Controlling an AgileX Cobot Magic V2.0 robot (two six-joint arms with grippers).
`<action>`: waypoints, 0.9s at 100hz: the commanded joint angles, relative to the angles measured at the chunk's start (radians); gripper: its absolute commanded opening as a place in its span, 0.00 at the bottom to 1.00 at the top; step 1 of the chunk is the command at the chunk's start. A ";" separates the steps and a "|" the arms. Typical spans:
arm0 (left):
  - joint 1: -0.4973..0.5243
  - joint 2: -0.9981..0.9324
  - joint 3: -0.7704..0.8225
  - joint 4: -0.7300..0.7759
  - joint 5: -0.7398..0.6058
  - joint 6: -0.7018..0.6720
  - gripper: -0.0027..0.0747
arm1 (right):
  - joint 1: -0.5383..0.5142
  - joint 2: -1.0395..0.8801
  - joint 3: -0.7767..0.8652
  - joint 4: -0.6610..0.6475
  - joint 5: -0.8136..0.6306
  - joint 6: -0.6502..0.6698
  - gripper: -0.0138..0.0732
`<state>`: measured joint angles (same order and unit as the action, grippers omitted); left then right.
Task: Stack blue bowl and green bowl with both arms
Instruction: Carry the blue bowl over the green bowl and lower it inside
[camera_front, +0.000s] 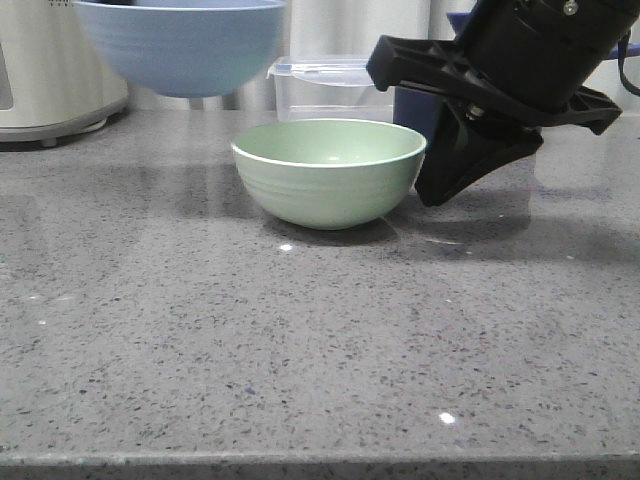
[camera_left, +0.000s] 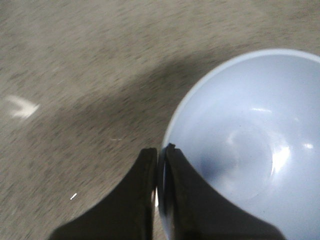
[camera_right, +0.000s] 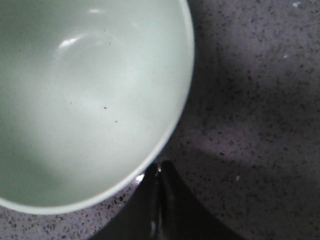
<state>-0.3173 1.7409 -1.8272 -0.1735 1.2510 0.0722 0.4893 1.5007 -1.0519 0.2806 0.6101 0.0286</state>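
The green bowl (camera_front: 328, 170) stands upright on the grey counter at the middle. The blue bowl (camera_front: 180, 45) hangs in the air at the upper left, above and left of the green bowl. In the left wrist view my left gripper (camera_left: 160, 150) is shut on the blue bowl's (camera_left: 250, 145) rim, one finger inside and one outside. My right gripper (camera_front: 432, 195) is shut and empty, tip near the counter just right of the green bowl. In the right wrist view its closed fingers (camera_right: 159, 167) sit just outside the green bowl's (camera_right: 85, 100) rim.
A clear plastic container (camera_front: 330, 88) with a blue-edged lid stands behind the green bowl. A dark blue pot (camera_front: 420, 105) is partly hidden behind the right arm. A cream appliance (camera_front: 45, 70) stands at the back left. The counter's front edge (camera_front: 320, 462) runs along the bottom.
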 joint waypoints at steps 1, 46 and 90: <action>-0.058 -0.004 -0.084 -0.029 0.006 -0.001 0.01 | 0.000 -0.034 -0.022 0.014 -0.039 -0.006 0.07; -0.163 0.096 -0.160 -0.078 0.019 -0.001 0.01 | 0.000 -0.034 -0.022 0.014 -0.039 -0.006 0.07; -0.163 0.096 -0.160 -0.132 0.019 -0.001 0.01 | 0.000 -0.034 -0.022 0.014 -0.039 -0.006 0.07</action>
<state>-0.4712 1.8892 -1.9501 -0.2635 1.2543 0.0722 0.4893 1.5007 -1.0519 0.2806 0.6101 0.0268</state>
